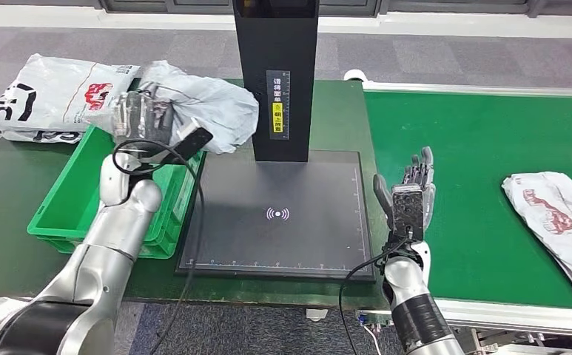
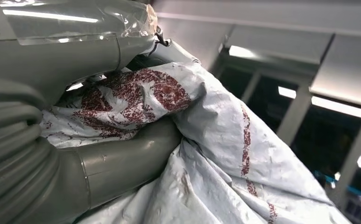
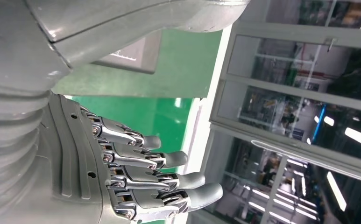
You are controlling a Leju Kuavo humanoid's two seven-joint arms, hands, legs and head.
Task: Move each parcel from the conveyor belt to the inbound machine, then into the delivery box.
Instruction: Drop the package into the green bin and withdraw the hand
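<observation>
Green felt covers the table (image 1: 16,244) I'm working over, and a green conveyor belt (image 1: 475,140) runs off on my right. On the table sits the inbound machine (image 1: 279,214): a flat black scan plate with a white wireless mark at its centre and ruler ticks along its edges, plus a black upright post carrying a label of Chinese characters with a yellow patch, too small for me to read. My left hand (image 1: 140,117) grips a crumpled grey plastic parcel (image 1: 209,103) with red print, pinched between thumb and fingers (image 2: 122,42), held above the green delivery box (image 1: 68,211). My right hand (image 1: 412,196) holds nothing, fingers straight and apart, beside the plate. Another red-printed grey parcel on the belt (image 1: 556,222) lies well apart from it. A white bag (image 1: 53,96) with black lettering lies beyond the box.
</observation>
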